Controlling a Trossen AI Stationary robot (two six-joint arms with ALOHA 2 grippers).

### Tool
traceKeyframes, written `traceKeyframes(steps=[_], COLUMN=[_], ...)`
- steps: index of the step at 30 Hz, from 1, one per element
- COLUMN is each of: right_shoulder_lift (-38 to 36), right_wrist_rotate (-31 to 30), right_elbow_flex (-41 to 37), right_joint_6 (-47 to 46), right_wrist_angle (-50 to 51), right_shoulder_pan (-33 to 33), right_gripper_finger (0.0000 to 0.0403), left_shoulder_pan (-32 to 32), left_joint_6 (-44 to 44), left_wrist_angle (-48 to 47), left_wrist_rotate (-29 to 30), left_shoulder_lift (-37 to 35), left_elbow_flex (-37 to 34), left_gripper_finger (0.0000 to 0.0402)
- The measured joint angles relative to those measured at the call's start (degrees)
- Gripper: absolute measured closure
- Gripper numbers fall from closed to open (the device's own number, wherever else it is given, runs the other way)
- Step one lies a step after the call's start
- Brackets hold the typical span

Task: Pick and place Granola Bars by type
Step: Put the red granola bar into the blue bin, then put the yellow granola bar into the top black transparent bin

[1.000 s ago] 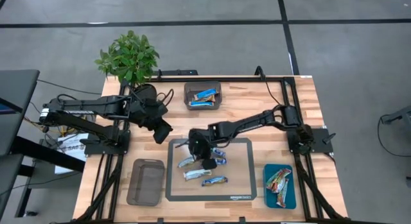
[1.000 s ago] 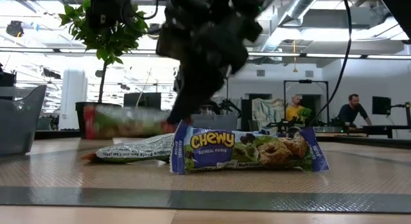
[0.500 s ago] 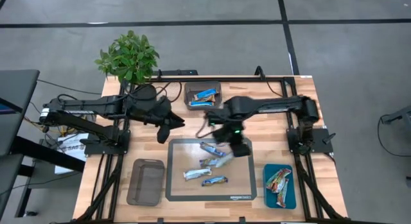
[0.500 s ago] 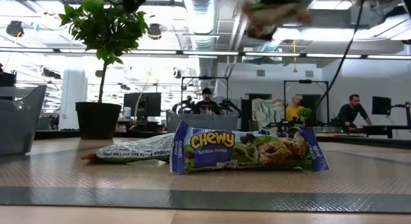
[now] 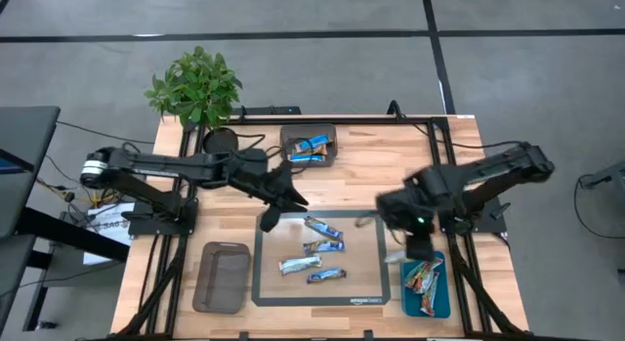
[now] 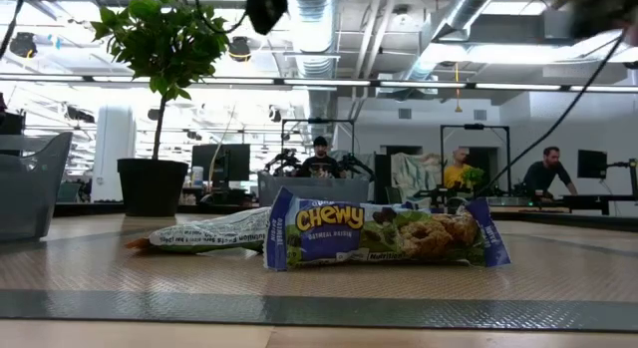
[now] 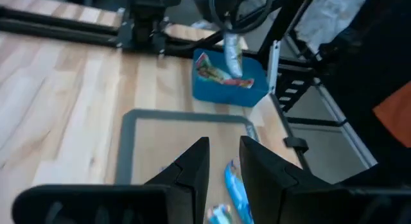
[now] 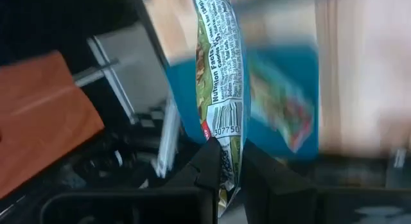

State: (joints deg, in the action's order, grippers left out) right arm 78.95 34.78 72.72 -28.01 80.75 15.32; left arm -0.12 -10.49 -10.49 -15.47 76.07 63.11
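My right gripper is shut on a granola bar with a green and white wrapper, above the far edge of the teal tray, which holds a few bars. It also shows in the left wrist view. Several blue-wrapped bars lie flat on the grey mat. My left gripper hangs open and empty over the mat's far left corner, above a blue bar. My right gripper pinches one end of the bar's wrapper between its two fingers. The fingers come from above, pointing down, in line with the bar's length. The bar hangs below them, clear of the teal tray.
A grey bin with blue bars stands at the far middle; another grey bin stands at the near left. A potted plant is at the far left corner. In the low view a Chewy bar lies close up.
My right gripper has lifted a bar off the mat and carried it toward the table's right edge, to above the teal tray. My left gripper has gone toward the right and the near edge, to the mat's far left corner.
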Motion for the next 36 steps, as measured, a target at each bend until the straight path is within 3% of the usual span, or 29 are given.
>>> traceKeyframes(steps=[8, 15, 19, 24, 29, 36], right_shoulder_lift=[-5.2, -4.7, -4.6, -4.6, -5.0, -7.6], right_wrist_rotate=[6.6, 7.0, 6.0, 3.4, -3.1, -25.7], right_elbow_flex=[-11.0, -14.6, -15.9, -16.0, -16.0, -16.0], right_joint_6=[-10.3, -11.8, -14.1, -14.1, -15.3, -16.1], right_wrist_angle=[-0.4, -4.0, -6.0, -6.6, -12.2, -29.4], right_shoulder_pan=[12.2, 16.6, 16.7, 15.7, 11.9, 4.1], right_gripper_finger=[0.0367, 0.0365, 0.0336, 0.027, 0.0205, 0.0174], left_shoulder_pan=[0.1, 0.5, 0.8, 1.0, 1.1, 0.7], left_joint_6=[0.1, 0.3, -0.2, -1.1, -1.2, -3.3], left_wrist_angle=[6.4, 7.0, 7.0, 6.2, 0.8, -13.2], left_wrist_rotate=[-2.1, -2.1, -1.9, -1.8, -1.8, -2.1], left_shoulder_lift=[4.0, 4.3, 4.3, 4.3, 4.3, 4.3], left_elbow_flex=[0.0, 0.0, 0.0, 0.0, 0.0, 0.0], left_gripper_finger=[0.0324, 0.0324, 0.0324, 0.0324, 0.0324, 0.0324])
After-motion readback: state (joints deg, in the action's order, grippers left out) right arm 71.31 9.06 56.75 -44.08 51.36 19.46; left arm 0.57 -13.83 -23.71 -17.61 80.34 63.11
